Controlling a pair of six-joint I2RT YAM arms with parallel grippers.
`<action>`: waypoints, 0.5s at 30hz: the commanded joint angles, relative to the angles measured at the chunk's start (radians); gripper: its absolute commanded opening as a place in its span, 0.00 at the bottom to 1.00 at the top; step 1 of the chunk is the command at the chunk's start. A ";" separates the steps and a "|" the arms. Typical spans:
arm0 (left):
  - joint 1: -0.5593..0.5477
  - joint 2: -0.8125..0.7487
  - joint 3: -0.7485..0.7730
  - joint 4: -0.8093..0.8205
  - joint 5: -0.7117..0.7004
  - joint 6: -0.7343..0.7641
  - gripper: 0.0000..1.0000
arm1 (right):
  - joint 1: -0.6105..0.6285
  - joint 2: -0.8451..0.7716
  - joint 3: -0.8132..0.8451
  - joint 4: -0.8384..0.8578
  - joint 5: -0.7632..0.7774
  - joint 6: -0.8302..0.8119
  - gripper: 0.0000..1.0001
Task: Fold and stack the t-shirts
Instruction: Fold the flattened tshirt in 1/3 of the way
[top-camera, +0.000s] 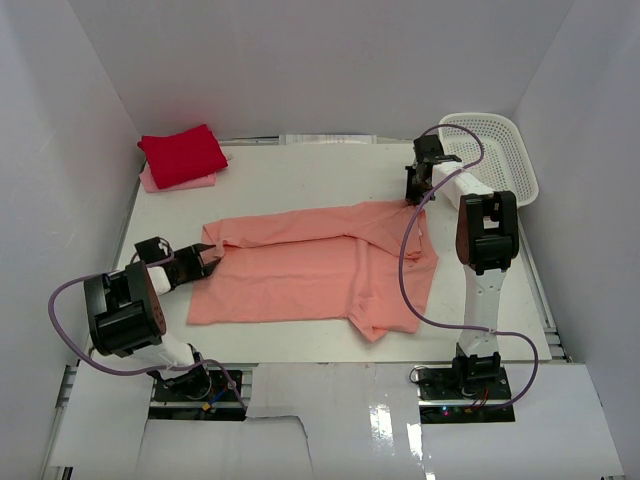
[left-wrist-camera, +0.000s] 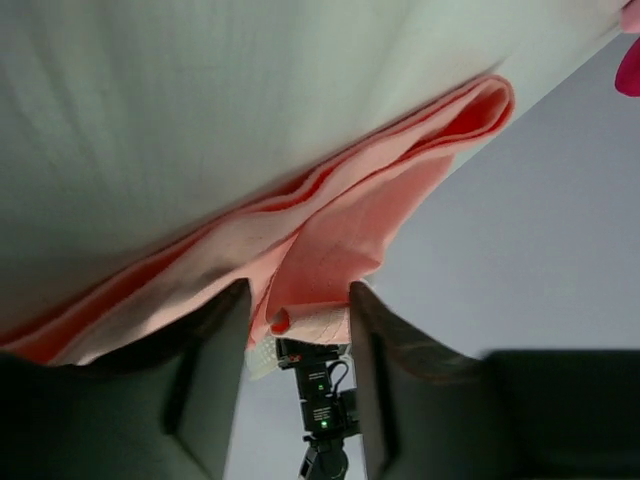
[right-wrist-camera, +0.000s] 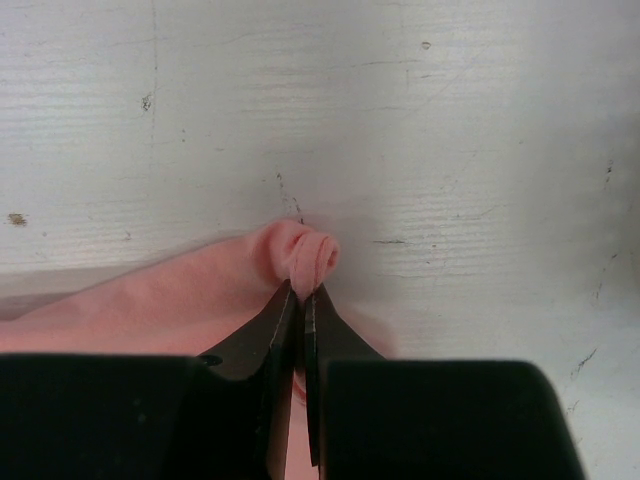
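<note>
salmon tee (top-camera: 300, 280) spread, R claw (right-wrist-camera: 302, 292) pinching edge

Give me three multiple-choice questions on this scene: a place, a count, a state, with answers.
1. Where is the folded bright red cloth t-shirt?
A. near right corner
B. far left corner, on the folded pale pink cloth t-shirt
C. in the middle

2. How many t-shirts show?
A. two
B. five
C. three

3. The right gripper is:
A. shut on an edge of the spread salmon-pink cloth t-shirt
B. open in mid-air
C. out of view

Answers: B, the top view shows it stacked there; C, red, pale pink and salmon-pink; A, its wrist view shows closed jaws pinching cloth.
</note>
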 joint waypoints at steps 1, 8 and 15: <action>0.007 0.015 0.025 0.029 0.029 -0.006 0.50 | -0.005 -0.025 0.007 0.018 -0.010 -0.011 0.08; 0.010 0.042 0.042 0.030 0.049 -0.002 0.25 | -0.005 -0.023 0.004 0.020 -0.010 -0.012 0.08; 0.017 0.053 0.080 0.032 0.062 0.043 0.09 | -0.005 -0.025 0.004 0.020 -0.007 -0.012 0.08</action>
